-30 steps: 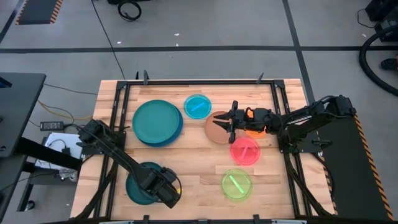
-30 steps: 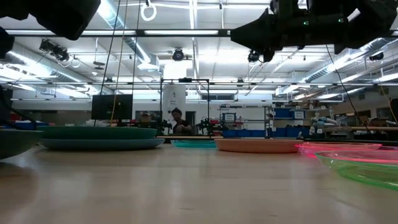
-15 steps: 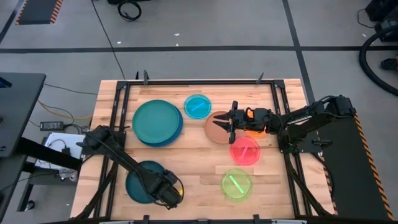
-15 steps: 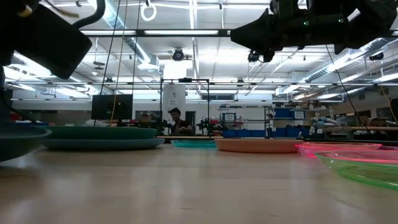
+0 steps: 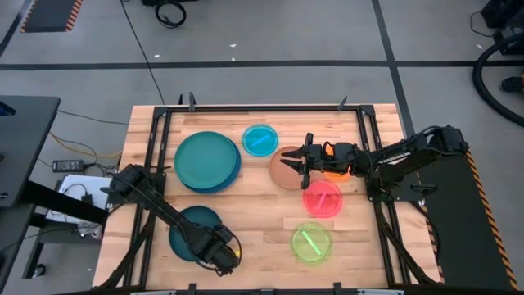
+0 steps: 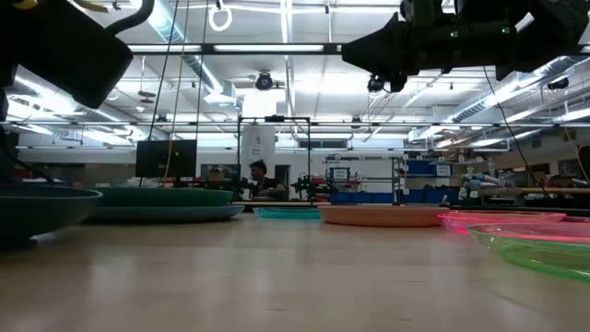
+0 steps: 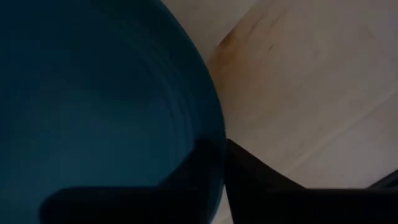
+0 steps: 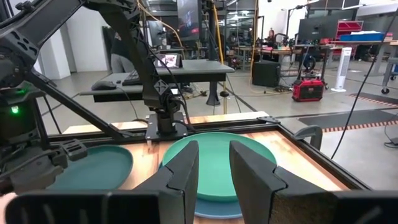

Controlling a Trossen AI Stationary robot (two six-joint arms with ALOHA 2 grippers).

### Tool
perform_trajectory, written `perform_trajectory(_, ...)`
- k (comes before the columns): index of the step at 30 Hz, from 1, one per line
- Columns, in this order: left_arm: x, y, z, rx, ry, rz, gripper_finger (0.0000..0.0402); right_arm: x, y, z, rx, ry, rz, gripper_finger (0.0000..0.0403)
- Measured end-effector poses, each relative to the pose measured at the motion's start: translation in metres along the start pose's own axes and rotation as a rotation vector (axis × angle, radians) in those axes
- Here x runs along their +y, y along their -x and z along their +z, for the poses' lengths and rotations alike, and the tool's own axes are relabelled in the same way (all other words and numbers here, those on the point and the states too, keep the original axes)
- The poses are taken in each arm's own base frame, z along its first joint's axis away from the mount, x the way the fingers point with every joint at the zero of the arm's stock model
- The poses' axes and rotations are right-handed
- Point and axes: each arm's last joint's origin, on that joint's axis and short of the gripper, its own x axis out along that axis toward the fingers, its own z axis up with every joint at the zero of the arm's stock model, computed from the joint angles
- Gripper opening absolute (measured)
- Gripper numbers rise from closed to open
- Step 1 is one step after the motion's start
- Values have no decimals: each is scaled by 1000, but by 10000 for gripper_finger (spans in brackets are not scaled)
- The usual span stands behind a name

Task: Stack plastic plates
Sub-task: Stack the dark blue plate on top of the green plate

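While the left pincer (image 5: 219,253) grips the dark-teal plate (image 5: 193,232) at lower left, the teal stack (image 5: 206,161) lies above; right pincer (image 5: 301,161) open.

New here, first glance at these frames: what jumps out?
The bright small plates on the right half of the table: pink plate, lime plate, cyan plate. Then the big teal plate stacked on a blue one at the far left. The left gripper pinches the dark-teal plate by its rim at the near left edge, while the right gripper hangs open over the brown plate.
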Motion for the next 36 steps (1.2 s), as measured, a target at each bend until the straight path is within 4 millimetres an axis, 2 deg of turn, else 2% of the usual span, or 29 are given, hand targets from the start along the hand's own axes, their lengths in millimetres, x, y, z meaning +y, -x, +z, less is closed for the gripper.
perform_trajectory(8, 1, 10, -1, 3, -57, -25, 17, 0, 0, 0, 0, 2, 0, 100)
perform_trajectory(19, -25, 64, 8, -106, -292, -120, 13, 0, 0, -1, 10, -15, 0, 100)
perform_trajectory(24, -27, 88, 9, -198, -404, -58, 13, 0, 0, -2, 20, -24, 14, 100)
perform_trajectory(29, -20, 111, 8, -233, -466, 75, 13, 1, 0, -2, 24, -37, 15, 100)
perform_trajectory(36, -4, 123, 6, -211, -552, 267, 13, 1, 0, -4, 43, -38, 22, 100)
